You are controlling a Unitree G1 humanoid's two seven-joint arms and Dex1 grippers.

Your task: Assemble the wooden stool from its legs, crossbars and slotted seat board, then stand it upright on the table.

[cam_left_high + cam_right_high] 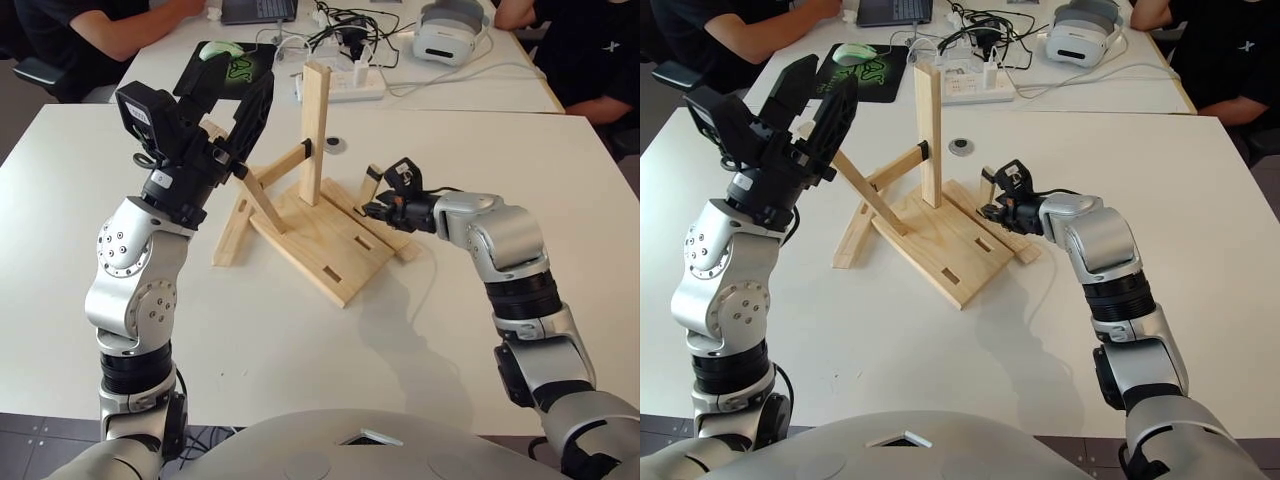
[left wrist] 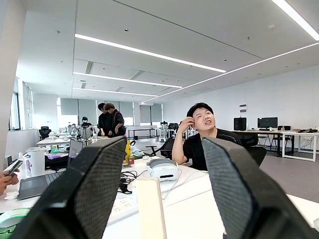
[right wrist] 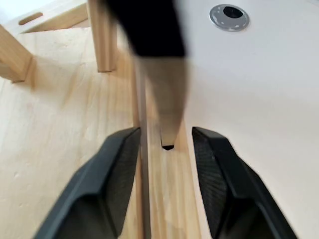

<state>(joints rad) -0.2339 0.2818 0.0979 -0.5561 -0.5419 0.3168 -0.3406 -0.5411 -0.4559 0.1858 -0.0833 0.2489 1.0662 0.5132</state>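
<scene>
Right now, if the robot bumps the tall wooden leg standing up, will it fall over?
Probably not easily: the tall leg seems set into the seat board, and a crossbar braces it. It looks like stiff wood, unlikely to bend. A hard shove might tilt the board.

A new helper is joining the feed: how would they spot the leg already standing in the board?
On the white table lies a flat wooden board with slots. Near its far corner stands one square wooden leg; it alone points straight up, while the sticks beside it lean or lie flat.
</scene>
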